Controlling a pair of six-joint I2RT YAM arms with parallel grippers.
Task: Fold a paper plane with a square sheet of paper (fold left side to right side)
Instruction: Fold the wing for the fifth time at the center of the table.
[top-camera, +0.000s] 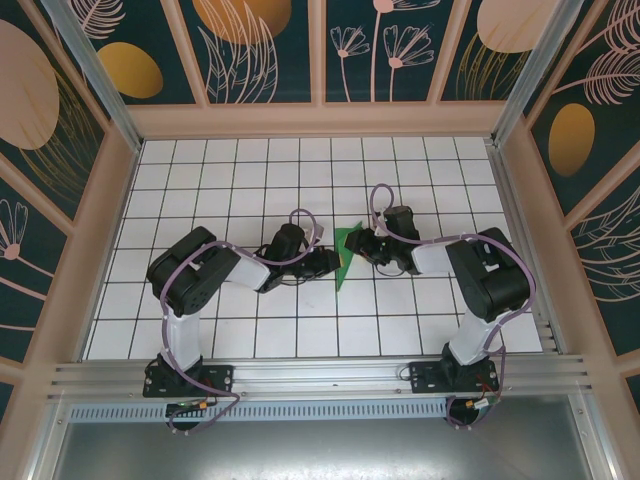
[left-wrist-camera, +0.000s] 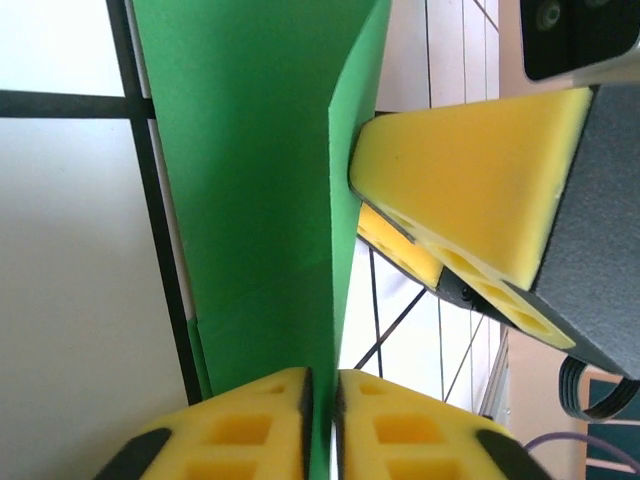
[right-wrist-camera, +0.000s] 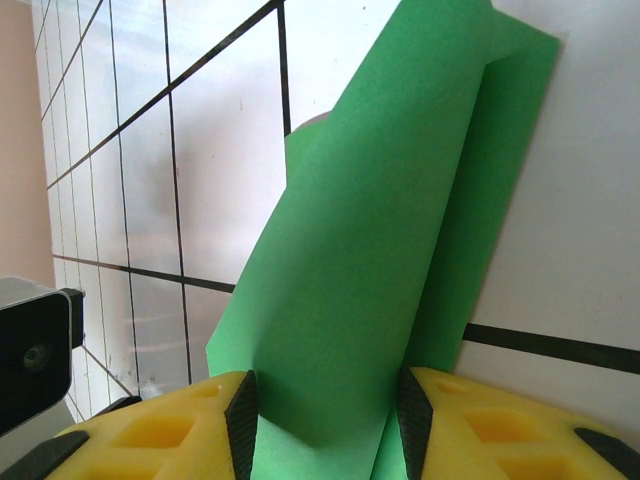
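Note:
The green sheet of paper (top-camera: 347, 241) lies mid-table, folded into a slim pointed wedge like a paper plane, tip toward the near edge. My left gripper (top-camera: 333, 263) meets it from the left. In the left wrist view one flap of the paper (left-wrist-camera: 250, 180) stands upright and my left gripper (left-wrist-camera: 322, 420) is shut on that flap's edge. My right gripper (top-camera: 362, 243) comes in from the right and is open. In its wrist view the right gripper (right-wrist-camera: 325, 410) straddles a wide layer of the paper (right-wrist-camera: 380, 250). One of its yellow fingers (left-wrist-camera: 470, 170) touches the upright flap.
The table (top-camera: 250, 170) is white tile with black grid lines. Wooden walls (top-camera: 320, 120) close it in at the back and both sides. An aluminium rail (top-camera: 320, 375) runs along the near edge by the arm bases.

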